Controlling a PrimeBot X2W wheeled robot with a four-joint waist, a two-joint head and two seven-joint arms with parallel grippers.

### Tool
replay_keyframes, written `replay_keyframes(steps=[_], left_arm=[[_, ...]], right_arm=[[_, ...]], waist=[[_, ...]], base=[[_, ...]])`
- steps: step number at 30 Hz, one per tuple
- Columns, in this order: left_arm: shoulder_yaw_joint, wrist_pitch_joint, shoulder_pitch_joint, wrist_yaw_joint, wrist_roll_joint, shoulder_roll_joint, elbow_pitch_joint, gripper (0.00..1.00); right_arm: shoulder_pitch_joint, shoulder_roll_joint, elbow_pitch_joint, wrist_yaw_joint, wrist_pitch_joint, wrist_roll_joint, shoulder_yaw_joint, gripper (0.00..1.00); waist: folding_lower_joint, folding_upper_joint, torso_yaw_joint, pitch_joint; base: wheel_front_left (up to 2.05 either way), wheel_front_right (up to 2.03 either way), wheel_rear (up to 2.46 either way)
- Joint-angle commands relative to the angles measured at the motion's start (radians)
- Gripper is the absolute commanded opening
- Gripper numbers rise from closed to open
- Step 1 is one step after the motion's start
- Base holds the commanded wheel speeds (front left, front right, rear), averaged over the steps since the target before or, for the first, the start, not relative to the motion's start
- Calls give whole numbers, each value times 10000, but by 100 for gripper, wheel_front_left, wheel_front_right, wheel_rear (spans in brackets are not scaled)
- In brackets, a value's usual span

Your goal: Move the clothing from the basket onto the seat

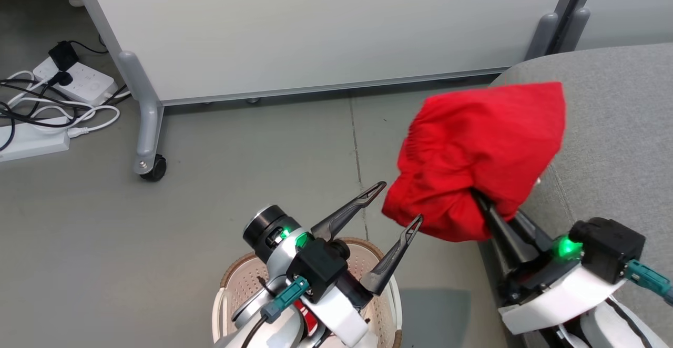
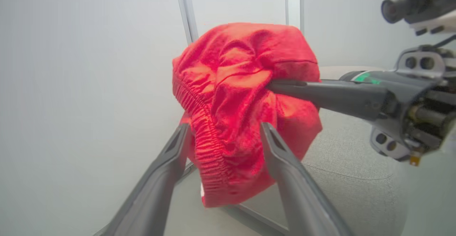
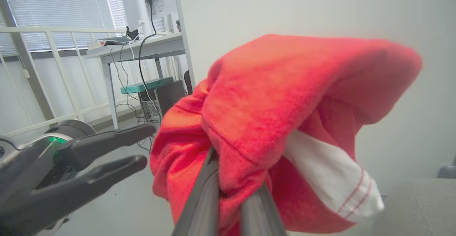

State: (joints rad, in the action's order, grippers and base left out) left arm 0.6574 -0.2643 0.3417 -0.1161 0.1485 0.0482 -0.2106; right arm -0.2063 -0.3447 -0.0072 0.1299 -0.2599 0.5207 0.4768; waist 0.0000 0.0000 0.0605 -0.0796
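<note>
Left gripper (image 1: 400, 201), above basket (image 1: 235, 272), fingers spread wide, holding nothing; tips just beside bunched hem of red clothing (image 1: 483, 143). Right gripper (image 1: 483, 206) clenched on clothing, fingers buried in folds; bundle held off floor at rounded corner of grey seat (image 1: 620, 127). White red-striped panel (image 3: 331, 179) shows at bundle's lower right in right wrist view. Pale partition panel (image 1: 315, 27) on castors behind; power strips (image 1: 79, 82) on floor, far left.
</note>
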Motion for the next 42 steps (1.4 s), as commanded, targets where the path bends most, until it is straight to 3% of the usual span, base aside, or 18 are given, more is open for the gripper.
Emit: replay_keyframes(steps=[1, 21, 42], left_arm=[[-91, -8, -148, 57, -64, 40, -39, 100], [-553, -8, -1880, -129, -352, 111, -177, 100], [-73, -8, -2191, -150, 578, 216, -80, 100]], right_arm=[[164, -11, 135, 16, -37, -128, -176, 0], [1455, 758, 1515, 16, -37, -1207, -2899, 0], [1618, 1230, 2320, 16, -37, -1420, -3618, 0]], waist=[[0, 0, 8, 17], [0, 0, 107, 228], [0, 0, 41, 101]], base=[[0, 0, 0], [0, 0, 0], [0, 0, 0]])
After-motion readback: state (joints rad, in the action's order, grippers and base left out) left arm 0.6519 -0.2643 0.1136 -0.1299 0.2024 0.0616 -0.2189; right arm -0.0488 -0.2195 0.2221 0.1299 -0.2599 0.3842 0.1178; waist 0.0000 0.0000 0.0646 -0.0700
